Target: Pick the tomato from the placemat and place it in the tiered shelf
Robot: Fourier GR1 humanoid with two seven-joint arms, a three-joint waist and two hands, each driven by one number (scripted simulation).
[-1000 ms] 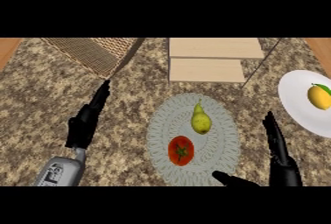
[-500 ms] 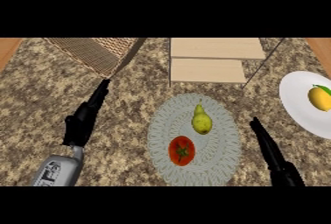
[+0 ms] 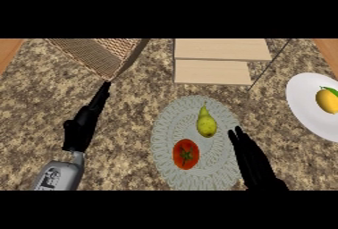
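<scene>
The right hand [image 3: 254, 163] has its fingers straight and pressed together, holding nothing, over the right edge of the placemat [image 3: 165, 143]. The tomato [image 3: 185, 154] sits just left of it on the mat, with a pear [image 3: 206, 123] ahead. The tiered shelf [image 3: 214, 62] is further ahead. A plate [image 3: 303, 112] with a lemon [image 3: 327, 100] is off right. The left hand [image 3: 84, 125], fingers straight, rests far left.

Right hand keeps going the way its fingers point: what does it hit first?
Likely the yellow-green pear on the round grey placemat. The right hand points up and slightly left past the red tomato; its height above the mat is unclear.
</scene>
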